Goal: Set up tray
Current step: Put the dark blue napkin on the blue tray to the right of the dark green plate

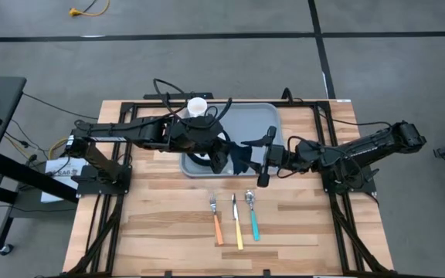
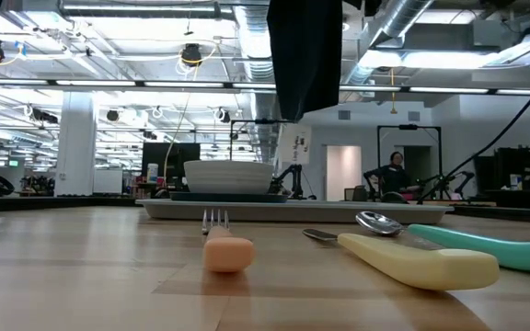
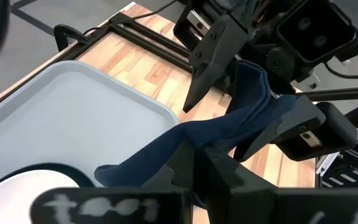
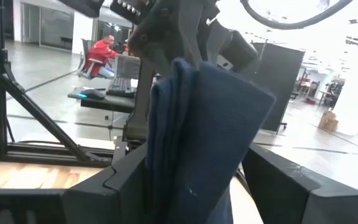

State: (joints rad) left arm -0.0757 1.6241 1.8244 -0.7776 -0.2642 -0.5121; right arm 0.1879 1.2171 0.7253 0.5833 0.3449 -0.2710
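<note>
The grey-blue tray (image 1: 255, 123) lies at the table's far middle with a dark plate and a white bowl (image 2: 228, 175) on it. My left gripper (image 1: 221, 158) is over the tray's near edge, shut on a dark blue folded napkin (image 1: 242, 154). The napkin hangs in the air (image 2: 306, 55). My right gripper (image 1: 261, 160) comes level from the table's right. It is open, with one finger (image 3: 209, 65) on each side of the napkin (image 4: 197, 124). I cannot tell whether these fingers touch it. My left gripper pinches the napkin's upper end (image 3: 180, 133) between its two fingers, coming from above. The napkin is folded in several layers. It hangs below the fingers, clear of the table and tray, and reaches down between the right gripper's fingers (image 4: 185, 68).
A white cup (image 1: 197, 106) stands at the tray's far left corner. A fork with an orange handle (image 1: 216, 222), a knife with a yellow handle (image 1: 237, 225) and a spoon with a teal handle (image 1: 253, 218) lie side by side on the wood near the table's front.
</note>
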